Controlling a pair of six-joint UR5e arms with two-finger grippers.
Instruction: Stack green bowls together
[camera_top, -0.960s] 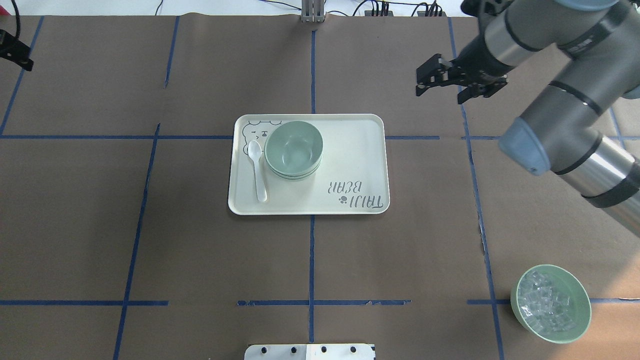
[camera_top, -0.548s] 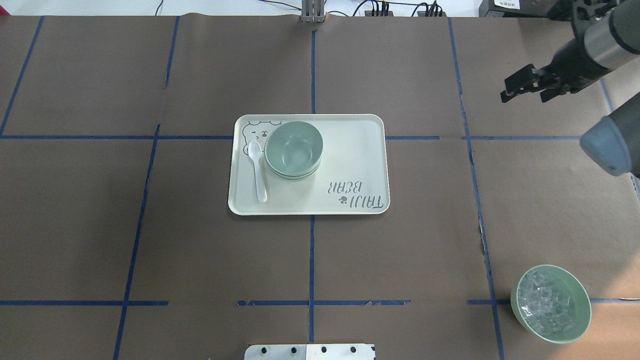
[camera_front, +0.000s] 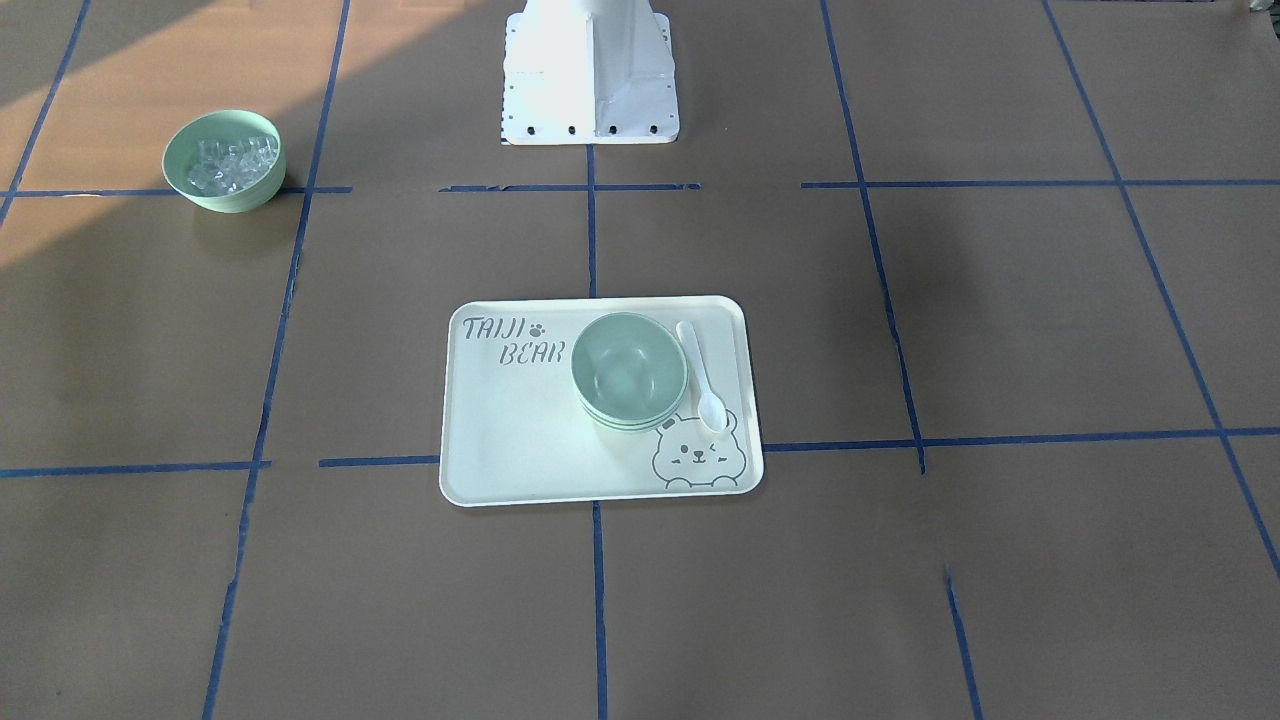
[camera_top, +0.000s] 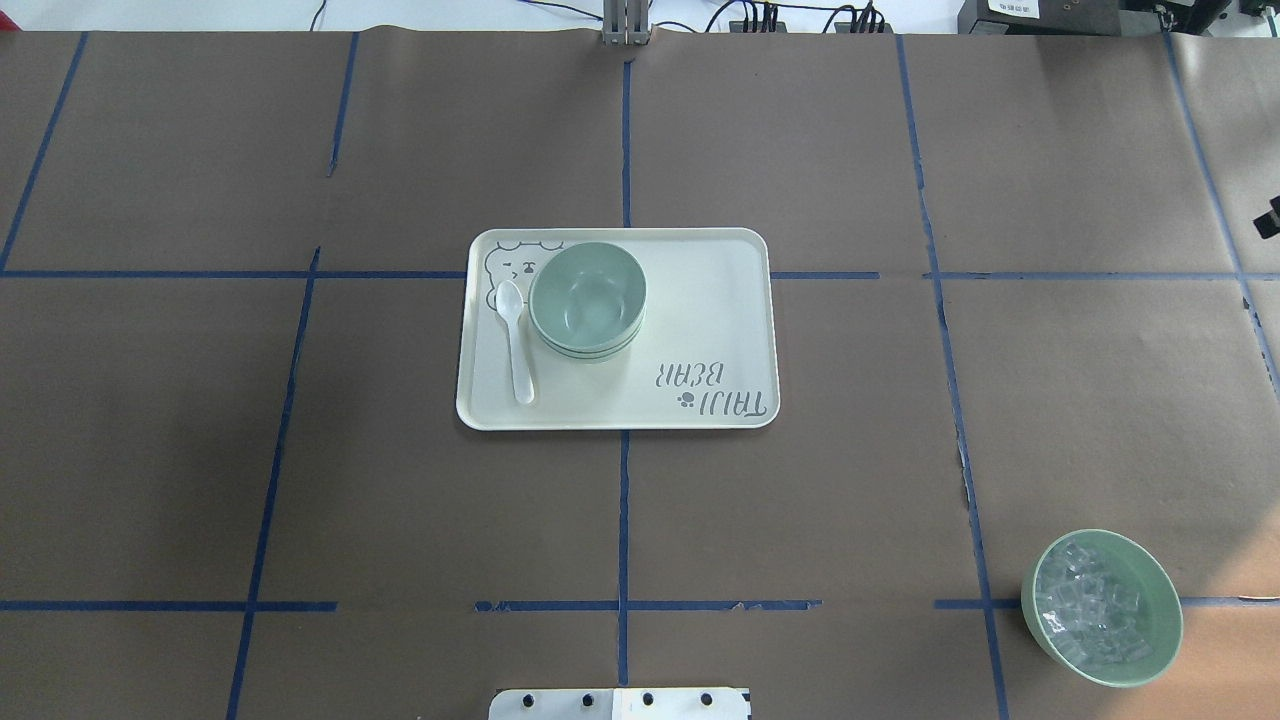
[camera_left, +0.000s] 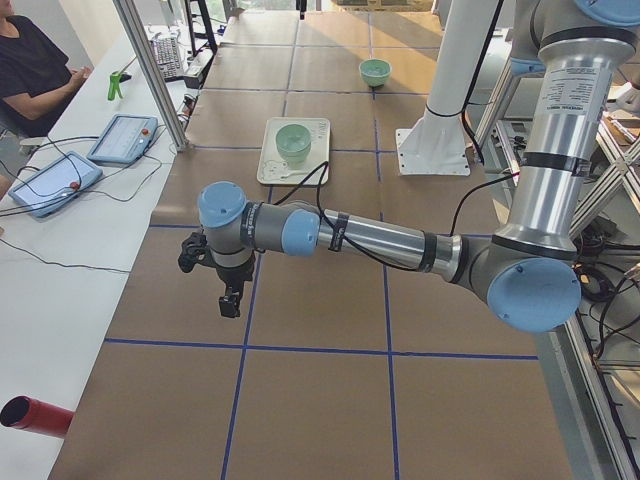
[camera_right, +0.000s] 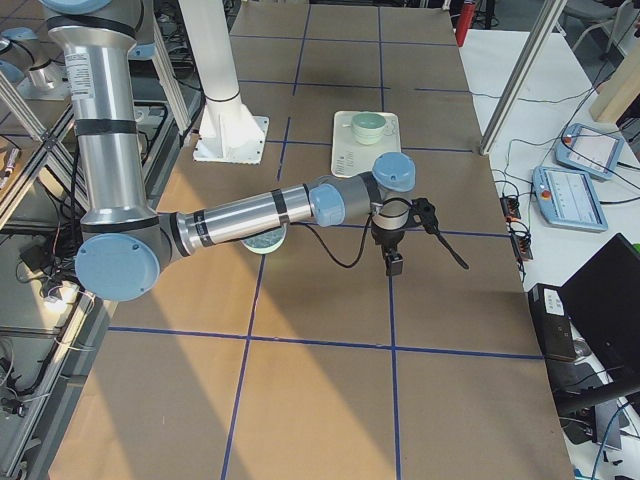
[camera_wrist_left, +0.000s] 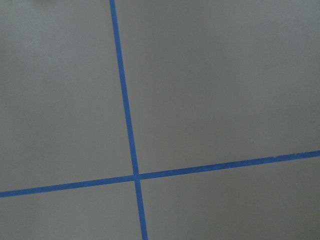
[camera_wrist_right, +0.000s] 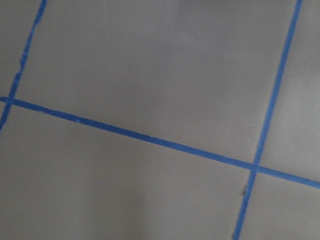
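- Bowls (camera_top: 587, 298) sit nested at 11 o'clock on the tray (camera_top: 700, 300).
- Right fingers (camera_right: 393, 262) have withdrawn past 3 o'clock; stacking looks finished.
- For these and the left fingers (camera_left: 230, 300), I cannot tell whether spread or pressed together.

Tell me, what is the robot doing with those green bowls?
Nothing is being handled right now. The green bowls sit nested in one stack on the cream tray, next to a white spoon. The left gripper and the right gripper hang over the brown table at opposite ends, far from the tray. Another green bowl holding clear cubes stands alone, off the tray.
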